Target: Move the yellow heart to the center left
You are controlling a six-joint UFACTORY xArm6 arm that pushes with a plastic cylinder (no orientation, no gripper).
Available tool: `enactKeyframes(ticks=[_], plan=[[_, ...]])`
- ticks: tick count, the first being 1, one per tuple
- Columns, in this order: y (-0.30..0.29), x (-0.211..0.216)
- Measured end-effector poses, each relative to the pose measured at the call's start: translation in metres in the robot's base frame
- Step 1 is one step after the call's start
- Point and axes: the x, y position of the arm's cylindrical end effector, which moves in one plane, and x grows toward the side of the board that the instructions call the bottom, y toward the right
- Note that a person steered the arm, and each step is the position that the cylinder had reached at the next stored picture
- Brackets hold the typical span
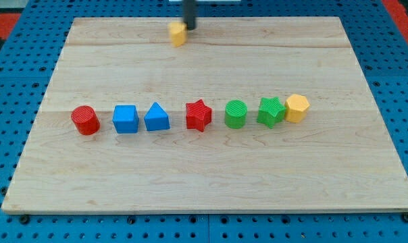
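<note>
Eight blocks sit on the wooden bench (211,169), and the one that matters is alone: the yellow heart (178,33) lies near the view's top edge, a little left of the middle, well apart from the rest. My tip (190,28) touches or nearly touches its right side, so the rod is already on the correct face for a leftward push. There are no jaws on this arm, only the rod, so nothing is spread or pinched.

The other seven form a row across the middle: red cylinder (85,120), blue cube (125,119), blue triangular block (157,117), red star (198,115), green cylinder (236,113), green star (271,111) and yellow hexagonal block (296,108), the last two touching.

Judging from the layout, the goal lies at the view's left edge at mid-height, just beyond the red cylinder. A sound course would be to push the heart left along the top first, then shift the tip to its upper side and drive it down toward the left margin, staying clear of the red cylinder. Pushing through the block's middle should keep it from spinning off the rod; an off-centre contact risks letting it slip away.
</note>
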Motion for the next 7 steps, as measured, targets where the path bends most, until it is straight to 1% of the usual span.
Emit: enactKeyframes(ticks=[1, 2, 3, 4, 5, 6, 7], plan=[[-0.089, 0.031], [-0.082, 0.012], [-0.056, 0.054], [-0.115, 0.091], [-0.130, 0.103], [-0.131, 0.134], [-0.134, 0.155]])
